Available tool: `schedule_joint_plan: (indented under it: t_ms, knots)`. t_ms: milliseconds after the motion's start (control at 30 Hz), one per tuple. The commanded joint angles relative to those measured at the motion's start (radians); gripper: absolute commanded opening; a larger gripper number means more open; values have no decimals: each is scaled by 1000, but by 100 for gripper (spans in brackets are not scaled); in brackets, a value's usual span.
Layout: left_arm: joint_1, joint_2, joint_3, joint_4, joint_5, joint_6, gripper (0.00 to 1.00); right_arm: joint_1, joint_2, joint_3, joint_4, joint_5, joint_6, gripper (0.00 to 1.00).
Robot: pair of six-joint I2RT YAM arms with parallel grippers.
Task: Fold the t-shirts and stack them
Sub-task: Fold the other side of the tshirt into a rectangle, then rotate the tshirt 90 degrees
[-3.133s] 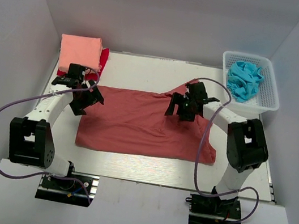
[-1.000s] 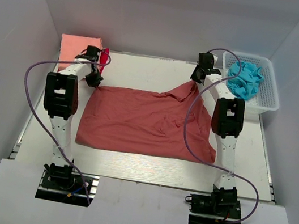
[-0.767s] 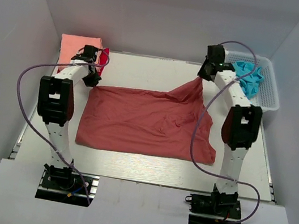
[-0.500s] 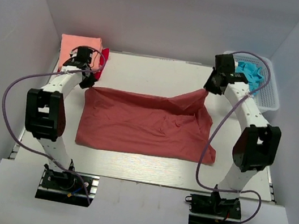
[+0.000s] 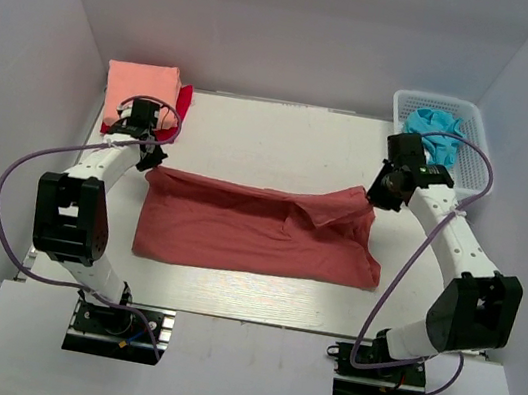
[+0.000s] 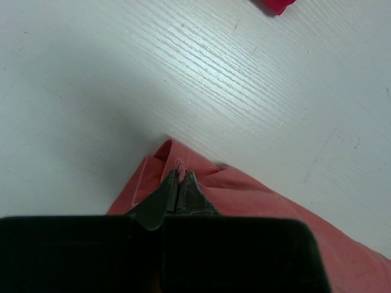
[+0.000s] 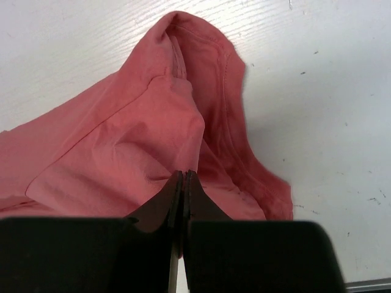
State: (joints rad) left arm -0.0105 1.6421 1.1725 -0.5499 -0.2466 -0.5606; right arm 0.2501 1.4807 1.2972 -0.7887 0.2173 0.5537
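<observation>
The large brick-red t-shirt lies spread across the middle of the table, its far edge bunched and drawn toward the near side. My left gripper is shut on the shirt's far left corner; the left wrist view shows a pinch of cloth poking out between the closed tips. On the far right corner my right gripper is shut too, and the fabric rises in a fold ahead of its tips. At the far left, a folded salmon-pink tee rests on a bright red one.
A white mesh basket holding crumpled blue cloth stands at the far right corner. White walls close in the table on the left, back and right. Purple cables loop off both arms.
Both arms have swung outward, lifting the shirt's far edge off the table. The right corner, lying low before, now hangs higher. Both grips have closed.
</observation>
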Motion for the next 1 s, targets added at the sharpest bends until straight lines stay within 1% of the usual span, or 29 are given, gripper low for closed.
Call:
schedule_joint_plan:
  t_ms: [0, 100, 167, 233, 267, 300, 333, 367, 400, 433, 467, 500, 533, 567, 600, 633, 667, 733, 767, 800, 833, 867, 900, 933, 967]
  knots:
    - [-2, -73, -1, 21, -3, 2, 0, -3, -36, -13, -50, -4, 22, 0]
    - [-2, -82, -1, -14, -16, -7, 0, 11, -62, -47, -80, -15, 29, 0]
    - [-2, -94, -34, -34, -16, -18, 0, -6, -82, -90, -72, -36, 38, 0]
    - [-2, -113, -81, -35, -16, -39, 0, -3, -106, -154, -70, -51, 61, 0]
    - [-2, -113, -91, -68, -16, -56, 0, -3, -137, -176, -70, -55, 77, 0]
    - [-2, -113, -103, -87, -16, -82, 0, -3, -146, -249, -60, -65, 83, 0]
    - [-2, -125, -103, -131, -35, -97, 9, -3, -172, -275, -63, -64, 92, 0]
    - [-2, -125, -103, -171, -87, -129, 26, -5, -177, -298, -63, -62, 95, 15]
    - [-2, -125, -103, -212, -104, -178, 36, -3, -183, -367, -61, -65, 101, 15]
    - [12, -125, -103, -258, -114, -196, 48, -5, -184, -392, -54, -70, 107, 15]
    - [12, -114, -88, -374, -131, -211, 50, -5, -197, -427, -60, -75, 109, 15]
    - [12, -114, -47, -439, -170, -225, 67, -3, -200, -435, -70, -85, 118, 32]
    - [12, -104, -25, -500, -213, -264, 87, -3, -209, -452, -81, -81, 126, 45]
    - [12, -103, -5, -584, -265, -265, 100, -2, -221, -463, -107, -66, 126, 50]
    - [21, -94, 40, -625, -293, -283, 100, -6, -236, -466, -113, -50, 120, 66]
    - [21, -79, 74, -663, -319, -317, 100, -5, -240, -449, -125, -32, 105, 80]
    - [21, -79, 140, -698, -332, -317, 100, -5, -244, -437, -136, -4, 95, 90]
    - [21, -68, 185, -674, -278, -317, 100, -2, -243, -382, -152, 62, 71, 90]
    - [6, -85, 194, -641, -213, -282, 100, -2, -240, -343, -146, 71, 63, 90]
    - [-5, -99, 194, -551, -168, -263, 100, 0, -237, -325, -121, 76, 43, 90]
    - [-5, -128, 176, -494, -55, -219, 100, 2, -235, -282, -106, 35, 10, 90]
    - [-5, -143, 130, -431, 8, -200, 100, 3, -237, -273, -80, 12, -3, 90]
    - [-5, -157, 101, -367, 67, -182, 100, 5, -240, -266, 4, -10, -21, 90]
    - [-5, -168, 72, -237, 190, -159, 100, 14, -243, -268, 43, -116, -56, 90]
    - [-14, -168, 28, -188, 237, -159, 100, 15, -240, -279, 71, -154, -60, 90]
